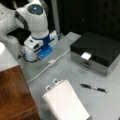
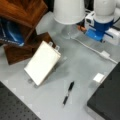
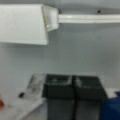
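My gripper [image 3: 72, 81] fills the bottom of the wrist view, its two black fingers pressed together with nothing between them. Just ahead of it on the grey table lie a white adapter block [image 3: 23, 23] and its white cable [image 3: 87, 18]. In both front views the blue and white gripper [image 1: 45, 51] [image 2: 96, 33] hangs low over the table, closest to the small white adapter [image 1: 51, 61] [image 2: 105, 53]. It touches nothing.
A white spiral notepad [image 1: 65, 102] [image 2: 42, 62] lies propped near a black pen [image 1: 93, 88] [image 2: 68, 92]. A black-lidded box [image 1: 96, 51] [image 2: 107, 100] stands beside them. A wooden stand sits on the table, and a white lamp shade [image 2: 68, 11] stands near the arm.
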Motion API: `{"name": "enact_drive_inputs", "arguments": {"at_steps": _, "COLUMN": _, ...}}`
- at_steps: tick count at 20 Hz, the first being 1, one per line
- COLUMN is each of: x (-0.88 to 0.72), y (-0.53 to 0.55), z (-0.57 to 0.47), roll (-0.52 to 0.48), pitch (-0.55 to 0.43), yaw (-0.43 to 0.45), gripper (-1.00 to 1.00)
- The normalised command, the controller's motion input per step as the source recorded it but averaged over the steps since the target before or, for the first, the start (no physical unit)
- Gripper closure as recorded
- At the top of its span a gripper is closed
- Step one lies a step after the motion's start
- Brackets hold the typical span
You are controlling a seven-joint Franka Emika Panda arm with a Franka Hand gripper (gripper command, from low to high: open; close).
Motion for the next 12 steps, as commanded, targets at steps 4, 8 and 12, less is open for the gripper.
{"name": "enact_drive_inputs", "arguments": {"at_steps": 4, "x": -0.13, "y": 0.12, "z": -0.22, "roll": 0.149, "pitch": -0.205, "yaw": -0.053, "gripper": 1.0}}
{"name": "enact_drive_inputs", "arguments": {"at_steps": 8, "x": -0.18, "y": 0.07, "z": -0.22, "roll": 0.183, "pitch": -0.244, "yaw": 0.009, "gripper": 1.0}}
{"name": "enact_drive_inputs", "arguments": {"at_steps": 12, "x": -0.25, "y": 0.04, "z": -0.23, "roll": 0.182, "pitch": -0.248, "yaw": 0.005, "gripper": 1.0}}
